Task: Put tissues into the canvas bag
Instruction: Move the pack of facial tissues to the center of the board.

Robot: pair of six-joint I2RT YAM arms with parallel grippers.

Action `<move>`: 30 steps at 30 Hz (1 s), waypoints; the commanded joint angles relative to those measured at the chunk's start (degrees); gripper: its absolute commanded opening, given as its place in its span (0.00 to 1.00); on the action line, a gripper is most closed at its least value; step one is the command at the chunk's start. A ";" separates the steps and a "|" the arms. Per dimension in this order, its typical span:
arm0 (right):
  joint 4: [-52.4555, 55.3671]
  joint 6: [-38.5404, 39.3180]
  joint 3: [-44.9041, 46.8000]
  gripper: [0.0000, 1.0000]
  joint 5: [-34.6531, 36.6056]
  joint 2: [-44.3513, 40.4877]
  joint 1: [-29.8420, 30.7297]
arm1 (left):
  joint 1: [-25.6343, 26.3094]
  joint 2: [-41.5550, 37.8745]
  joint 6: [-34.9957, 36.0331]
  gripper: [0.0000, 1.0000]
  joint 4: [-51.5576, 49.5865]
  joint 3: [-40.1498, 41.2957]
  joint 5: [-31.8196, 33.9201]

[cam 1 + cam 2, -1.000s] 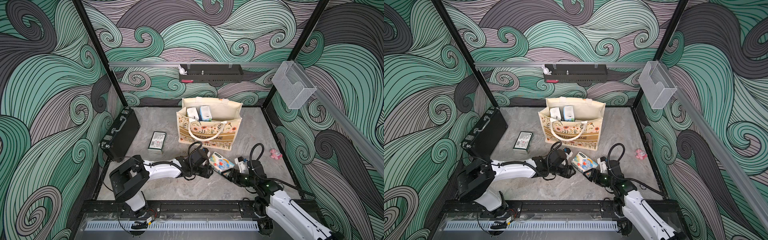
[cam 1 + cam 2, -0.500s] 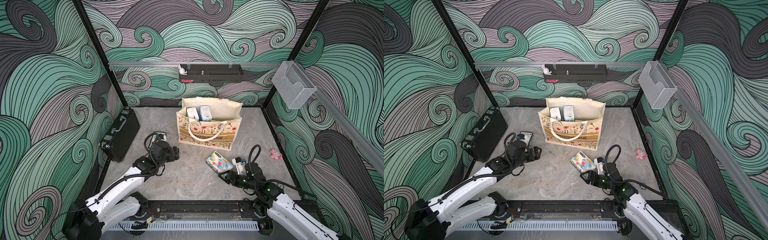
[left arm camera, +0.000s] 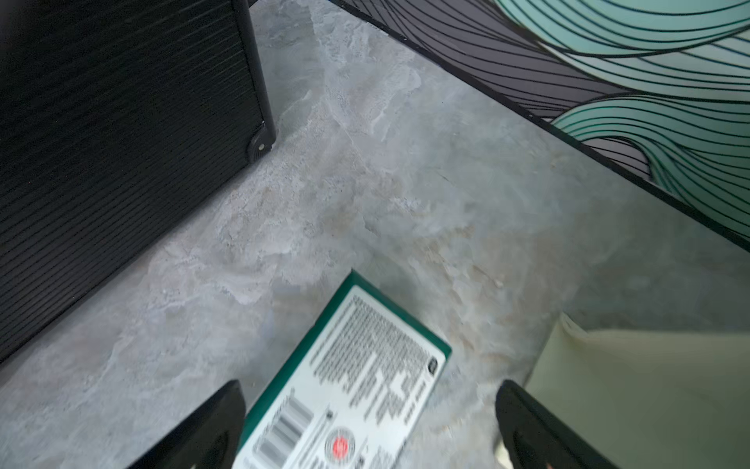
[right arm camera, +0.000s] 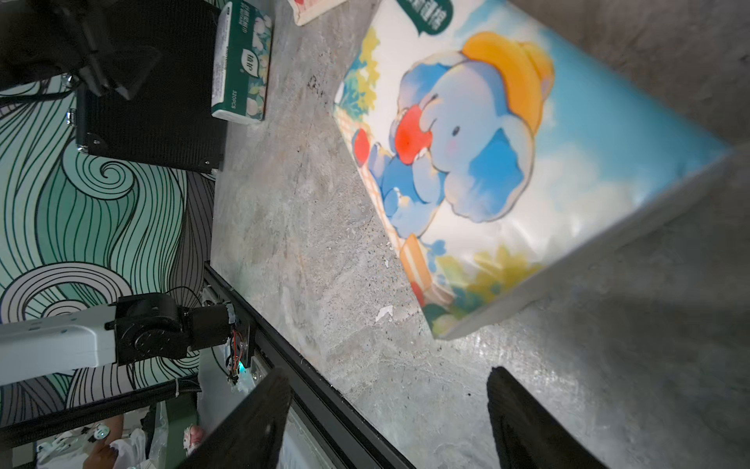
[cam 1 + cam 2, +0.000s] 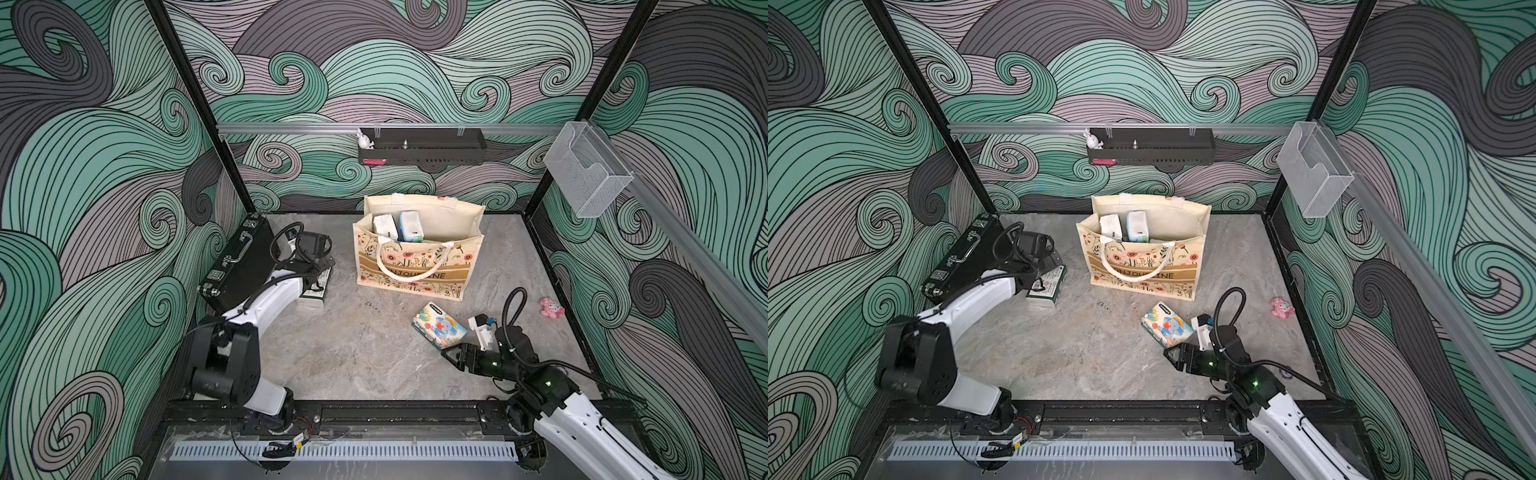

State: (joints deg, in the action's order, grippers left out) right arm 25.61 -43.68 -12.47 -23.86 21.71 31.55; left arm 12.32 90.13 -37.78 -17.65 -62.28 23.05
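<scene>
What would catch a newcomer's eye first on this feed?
The flowered canvas bag standing centre-back, two tissue packs poking out of its top. In front of it lies the elephant pack, the open right gripper just short of it; the open left gripper hangs over a green pack beside the black briefcase.

Left hand (image 3: 371, 410), jaws spread over a green pack (image 3: 345, 385): black briefcase (image 3: 121, 142) close on one side, canvas bag (image 3: 633, 385) on the other, bare counter (image 3: 406, 182) ahead to the wall (image 3: 608, 61). Right hand (image 4: 389, 410): clear counter ahead up to the elephant pack (image 4: 487, 162); black frame rail (image 4: 308, 365) alongside.
</scene>
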 commanded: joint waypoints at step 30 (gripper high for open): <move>9.39 4.62 -5.11 0.78 1.33 -2.14 -4.83 | 15.77 -10.33 -4.85 0.92 4.11 24.47 -20.17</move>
State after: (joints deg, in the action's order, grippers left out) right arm 34.35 -39.22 -16.82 -23.83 20.05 26.98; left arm 25.28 82.21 -39.55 -13.61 -40.38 5.45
